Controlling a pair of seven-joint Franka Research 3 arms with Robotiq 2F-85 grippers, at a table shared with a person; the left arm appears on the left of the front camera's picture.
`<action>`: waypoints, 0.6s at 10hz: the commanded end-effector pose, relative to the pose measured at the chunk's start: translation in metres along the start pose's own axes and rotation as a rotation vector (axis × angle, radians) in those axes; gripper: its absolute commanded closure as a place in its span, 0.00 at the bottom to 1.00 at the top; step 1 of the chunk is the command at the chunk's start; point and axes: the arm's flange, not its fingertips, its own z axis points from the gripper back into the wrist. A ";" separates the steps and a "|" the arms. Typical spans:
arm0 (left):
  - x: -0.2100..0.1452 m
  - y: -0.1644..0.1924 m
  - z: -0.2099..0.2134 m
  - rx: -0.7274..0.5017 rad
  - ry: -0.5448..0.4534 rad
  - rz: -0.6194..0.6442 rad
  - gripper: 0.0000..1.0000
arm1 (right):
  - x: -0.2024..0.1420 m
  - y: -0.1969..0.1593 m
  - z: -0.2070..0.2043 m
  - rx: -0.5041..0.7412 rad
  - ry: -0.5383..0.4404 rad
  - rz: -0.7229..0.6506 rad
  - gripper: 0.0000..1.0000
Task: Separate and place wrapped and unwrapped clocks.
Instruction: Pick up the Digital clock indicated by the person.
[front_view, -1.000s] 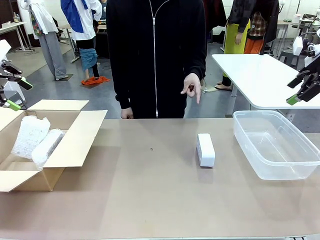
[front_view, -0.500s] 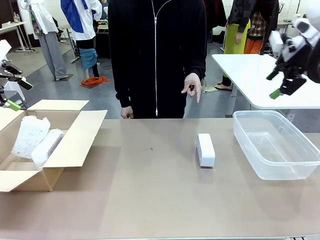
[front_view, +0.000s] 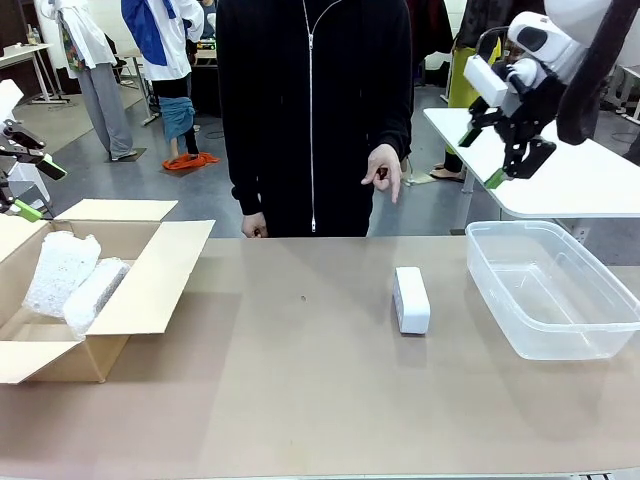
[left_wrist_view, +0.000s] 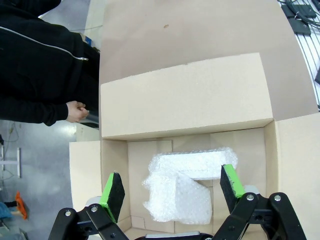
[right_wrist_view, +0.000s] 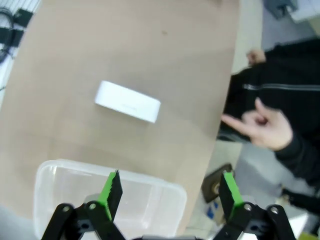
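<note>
Two wrapped clocks (front_view: 75, 278) lie in the cardboard box (front_view: 150, 290) at left, under the released left claw (front_view: 28, 185). Mid-surface, the bare clock (front_view: 411, 299) lies long axis running away from the robot. It lies below-left of the right claw (front_view: 494, 160), released, empty and the nearer one.

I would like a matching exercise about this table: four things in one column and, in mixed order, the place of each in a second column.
Things:
1. bubble-wrapped bundles
2. bare white clock
3. clear plastic bin
4. right gripper

Places:
A. on the bare tabletop, between box and bin
B. raised in the air, above the bin's far side
C. inside the open cardboard box
D. on the table at the robot's right side

Pairs: 1-C, 2-A, 3-D, 4-B
</note>
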 end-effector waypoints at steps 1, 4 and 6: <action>-0.001 0.000 0.001 -0.002 -0.010 0.005 0.00 | 0.019 -0.002 -0.010 0.065 -0.041 0.186 0.00; -0.001 0.000 0.001 -0.002 -0.010 0.005 0.00 | 0.071 0.000 -0.038 0.138 -0.055 0.346 0.00; -0.001 0.000 0.001 -0.002 -0.010 0.005 0.00 | 0.097 0.007 -0.064 0.203 -0.062 0.455 0.00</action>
